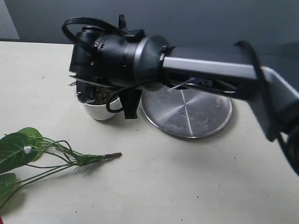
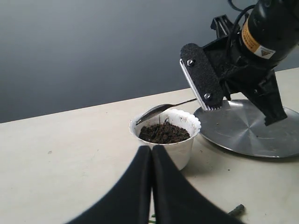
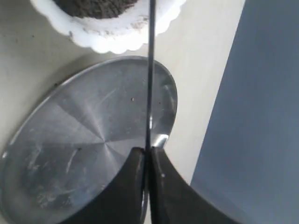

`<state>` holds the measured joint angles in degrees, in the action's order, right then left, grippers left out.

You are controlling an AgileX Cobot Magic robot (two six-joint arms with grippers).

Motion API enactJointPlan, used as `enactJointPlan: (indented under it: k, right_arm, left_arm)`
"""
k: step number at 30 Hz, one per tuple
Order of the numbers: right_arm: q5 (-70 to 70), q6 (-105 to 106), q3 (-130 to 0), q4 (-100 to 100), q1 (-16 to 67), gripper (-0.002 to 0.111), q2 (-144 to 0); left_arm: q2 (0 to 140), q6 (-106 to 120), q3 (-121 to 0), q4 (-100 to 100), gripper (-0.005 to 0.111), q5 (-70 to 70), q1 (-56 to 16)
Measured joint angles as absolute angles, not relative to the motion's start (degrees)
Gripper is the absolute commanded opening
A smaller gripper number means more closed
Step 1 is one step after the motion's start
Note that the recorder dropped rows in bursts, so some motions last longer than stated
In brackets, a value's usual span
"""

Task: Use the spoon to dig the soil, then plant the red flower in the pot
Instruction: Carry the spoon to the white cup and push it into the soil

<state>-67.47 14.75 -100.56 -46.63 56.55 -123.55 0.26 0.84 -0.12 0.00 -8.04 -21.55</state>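
Note:
The white fluted pot [image 2: 180,148] holds dark soil [image 2: 163,133] and stands beside the steel plate; the exterior view shows the pot [image 1: 100,111] under my right arm. My right gripper [image 3: 148,153] is shut on the slim handle of the spoon [image 3: 150,84]. The spoon's bowl [image 2: 152,112] lies at the pot's far rim, just over the soil. The flower's green stems [image 1: 70,158] and leaves [image 1: 16,145] lie on the table at front left, brownish tip [image 1: 112,155] pointing right; its red blooms are almost out of view. My left gripper [image 2: 152,151] is shut with nothing between its fingers, in front of the pot.
A large round steel plate [image 1: 189,114] lies right of the pot, with a few soil crumbs on it. My right arm [image 1: 210,74] spans the scene from the right edge to above the pot. A dark wall stands behind the beige table [image 1: 187,177].

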Motion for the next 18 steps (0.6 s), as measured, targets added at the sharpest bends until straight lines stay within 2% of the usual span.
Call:
enactJointPlan:
  k: [18]
  right_arm:
    - [-69.3, 13.2, -103.5, -45.8, 54.9, -0.001, -127.2]
  left_arm:
    - [0.3, 0.8, -0.1, 0.0, 0.001, -8.0, -21.6]
